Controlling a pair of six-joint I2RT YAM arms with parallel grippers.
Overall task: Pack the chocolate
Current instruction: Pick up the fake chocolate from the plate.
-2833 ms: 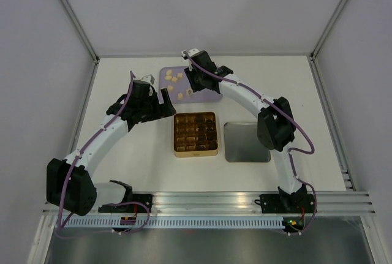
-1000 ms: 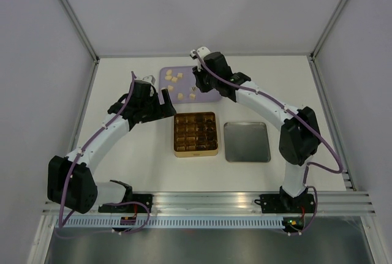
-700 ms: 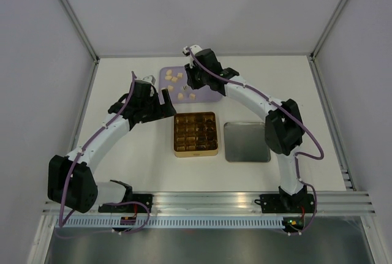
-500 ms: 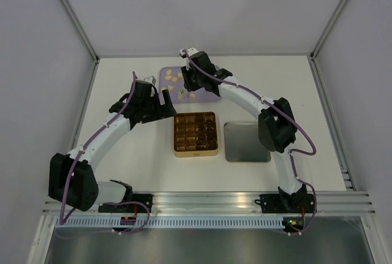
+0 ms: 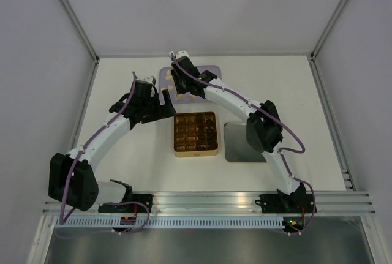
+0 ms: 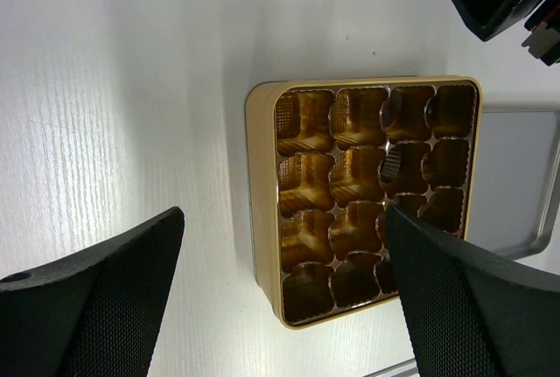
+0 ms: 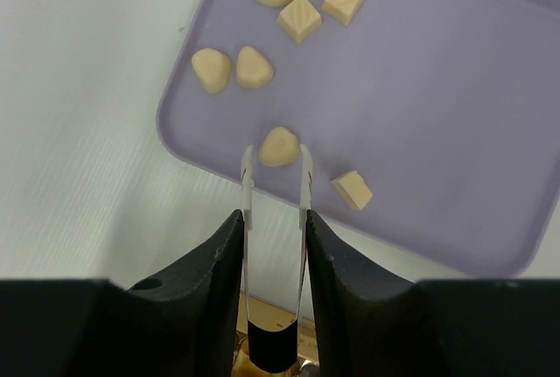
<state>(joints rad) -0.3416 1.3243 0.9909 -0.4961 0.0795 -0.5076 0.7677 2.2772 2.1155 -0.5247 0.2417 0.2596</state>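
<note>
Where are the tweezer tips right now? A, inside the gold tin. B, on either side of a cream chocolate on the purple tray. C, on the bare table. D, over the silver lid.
B: in the right wrist view, the right pincer holds the tweezers, and their tips flank a cream chocolate on the purple tray.

You've got cream chocolate [image 7: 279,146], some ridged, on lilac tray [image 7: 437,88]; gold gridded tin [image 6: 261,219]; silver tweezers [image 7: 247,228]; white tabletop [image 6: 105,88].
</note>
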